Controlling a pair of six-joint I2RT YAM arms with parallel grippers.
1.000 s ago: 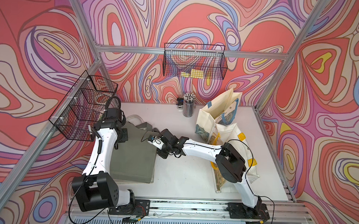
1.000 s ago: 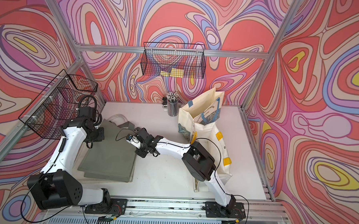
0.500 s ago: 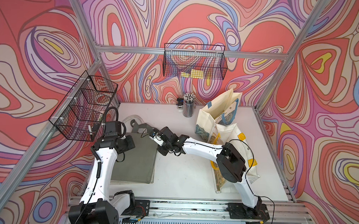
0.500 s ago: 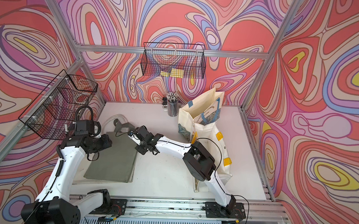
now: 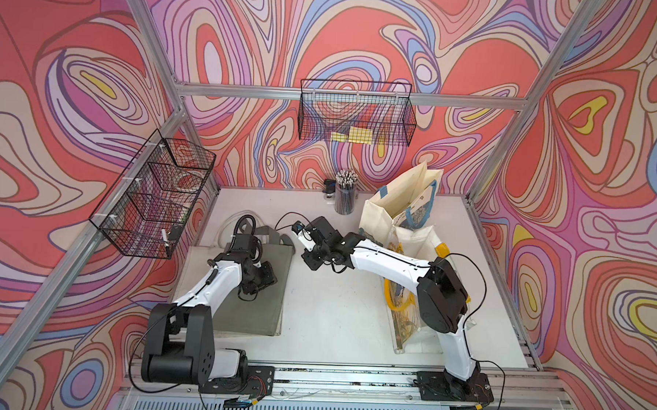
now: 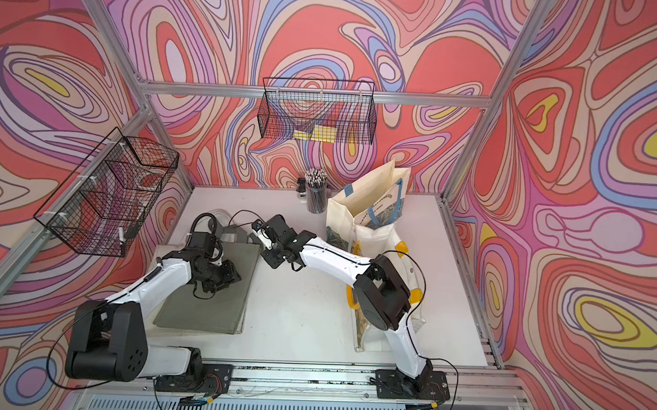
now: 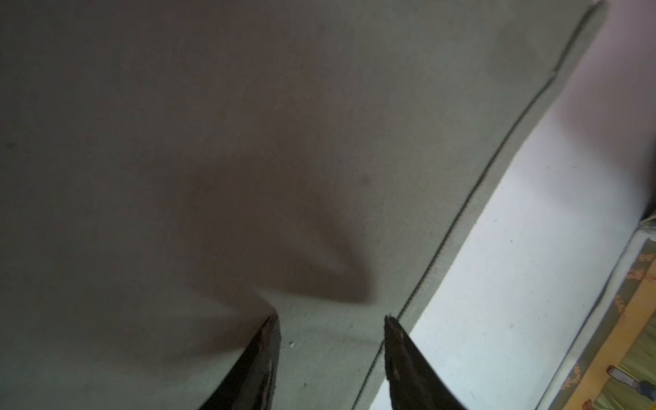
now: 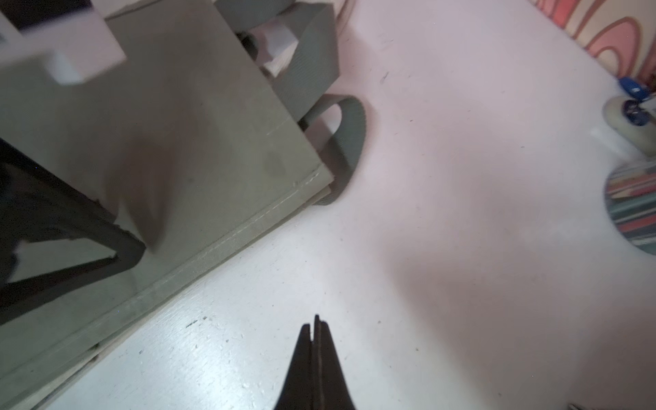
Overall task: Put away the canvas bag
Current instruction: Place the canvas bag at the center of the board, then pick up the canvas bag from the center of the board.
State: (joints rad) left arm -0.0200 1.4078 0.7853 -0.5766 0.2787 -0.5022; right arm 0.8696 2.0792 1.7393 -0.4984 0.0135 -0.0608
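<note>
Left gripper (image 5: 265,281) hangs low over the canvas bag (image 5: 253,317), which lies flat along the left edge of the table (image 5: 333,328) in both top views, its handles (image 5: 272,234) pointing toward the far edge; the right gripper (image 5: 311,260) sits just past the bag's right edge. Left wrist view: jaws apart above plain grey-green cloth, nothing between them. Right wrist view: jaws pressed together over bare table, empty (the looped handles lie loose close by). Trouble, to my eye, would be a pinch catching only the top layer, letting the limp, smooth bag sag open, or a handle snagging.
</note>
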